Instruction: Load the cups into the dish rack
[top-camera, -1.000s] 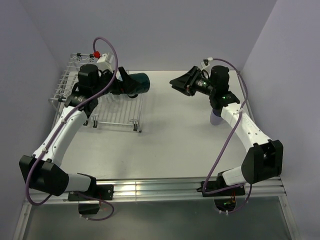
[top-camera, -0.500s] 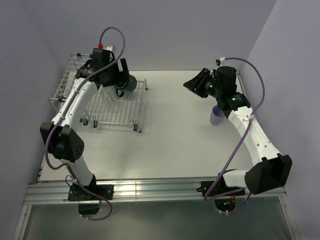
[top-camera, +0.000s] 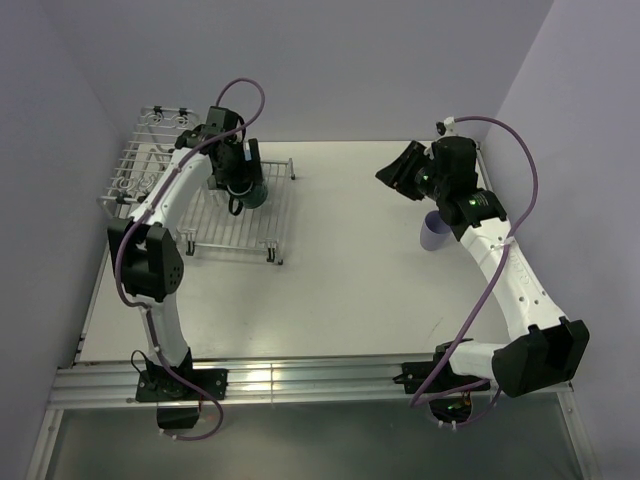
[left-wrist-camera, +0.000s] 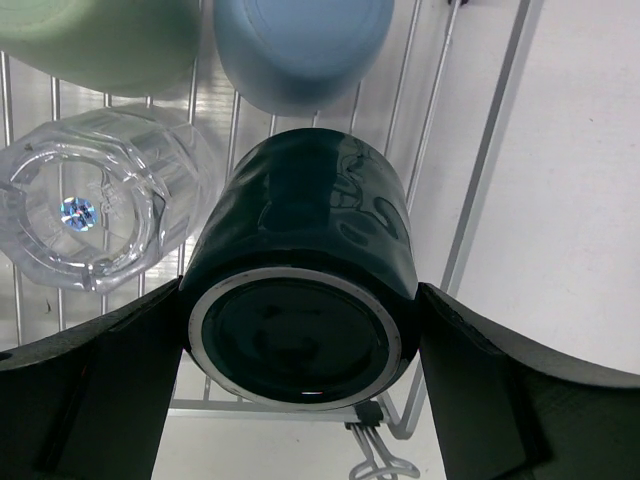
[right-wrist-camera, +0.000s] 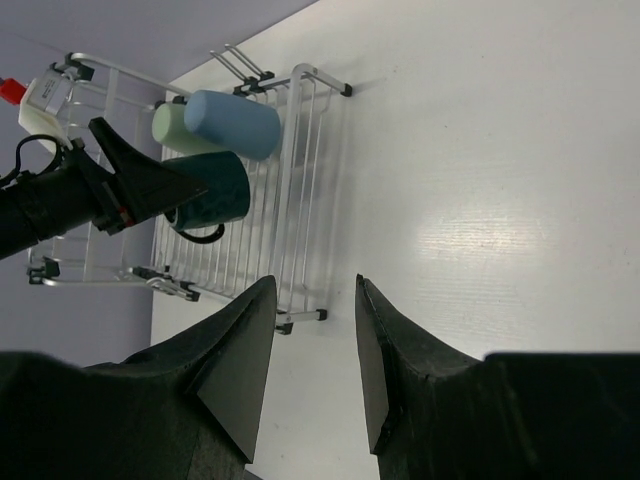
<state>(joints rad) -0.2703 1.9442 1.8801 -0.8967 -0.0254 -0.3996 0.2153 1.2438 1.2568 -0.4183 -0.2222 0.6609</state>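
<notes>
Your left gripper is clamped across the dark green mug. The mug's long axis points down at the dish rack grid, just beside the clear glass. Your right gripper gapes empty and is nearer the lavender cup, which stands well apart from the rack.

Green mug held over the rack; clear glass, pale green cup and blue cup sit, seemingly inverted, on the rack; lavender cup apart.
</notes>
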